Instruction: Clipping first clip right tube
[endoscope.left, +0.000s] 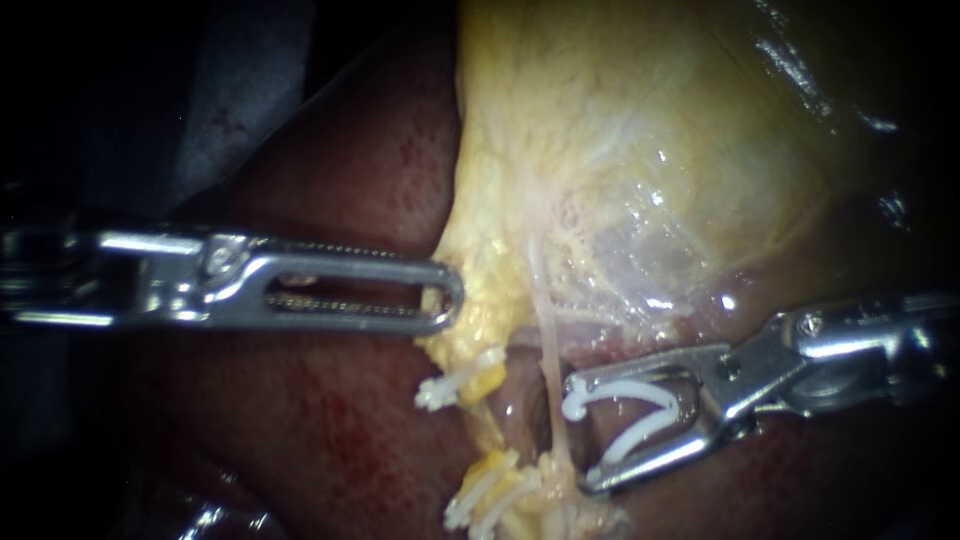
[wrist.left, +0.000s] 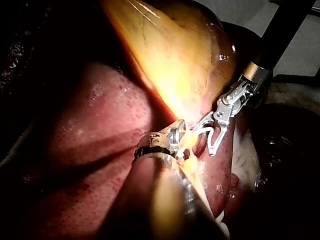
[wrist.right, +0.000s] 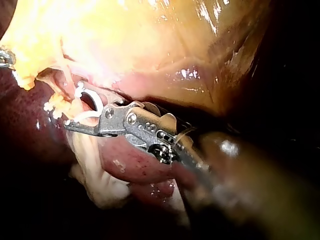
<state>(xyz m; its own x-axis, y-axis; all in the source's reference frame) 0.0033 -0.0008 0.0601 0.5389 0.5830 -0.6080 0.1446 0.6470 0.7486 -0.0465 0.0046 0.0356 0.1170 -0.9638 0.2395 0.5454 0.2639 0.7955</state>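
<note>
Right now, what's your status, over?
Left instrument shut on yellow tissue. Right instrument holds open white clip, just beside thin tube, not yet around it. Nothing blocking.

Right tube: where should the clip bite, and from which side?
I'd take the bare middle of the right tube, below the gallbladder. Come from the right, where the right instrument holds the open clip: the tube runs taut and upright with a gap behind it, so the clip can straddle it crosswise.

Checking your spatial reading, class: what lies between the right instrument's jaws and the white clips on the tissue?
A thin pale tube, just ahead of the right instrument, whose jaws grip a spread clip; the endoscope view shows it.
</note>
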